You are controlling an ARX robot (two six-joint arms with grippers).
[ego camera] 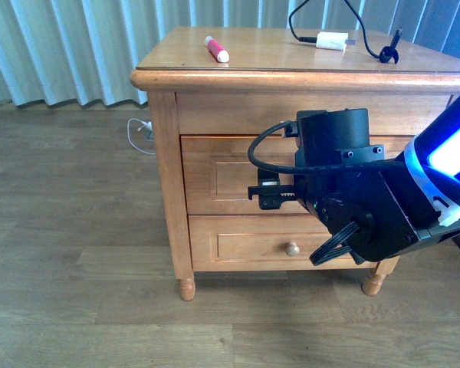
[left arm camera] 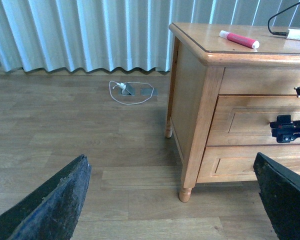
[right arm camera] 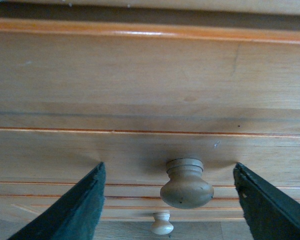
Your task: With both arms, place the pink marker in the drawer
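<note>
The pink marker [ego camera: 216, 49] lies on the nightstand top near its left edge; it also shows in the left wrist view [left arm camera: 238, 39]. The drawer [ego camera: 215, 176], the taller front, is shut. My right gripper [ego camera: 264, 195] is open right in front of it. In the right wrist view its fingers [right arm camera: 72, 210] stand on both sides of the round wooden knob [right arm camera: 186, 184] without touching it. My left gripper [left arm camera: 172, 200] is open and empty, high above the floor to the left of the nightstand, out of the front view. From there the drawer [left arm camera: 245, 122] and my right gripper [left arm camera: 288, 128] show.
A white charger plug [ego camera: 330, 41] with a black cable lies on the top at the back right. The shallower drawer [ego camera: 245, 245] with its own knob [ego camera: 292, 248] is below. A white cable [left arm camera: 127, 91] lies on the wooden floor by the curtain [ego camera: 61, 46].
</note>
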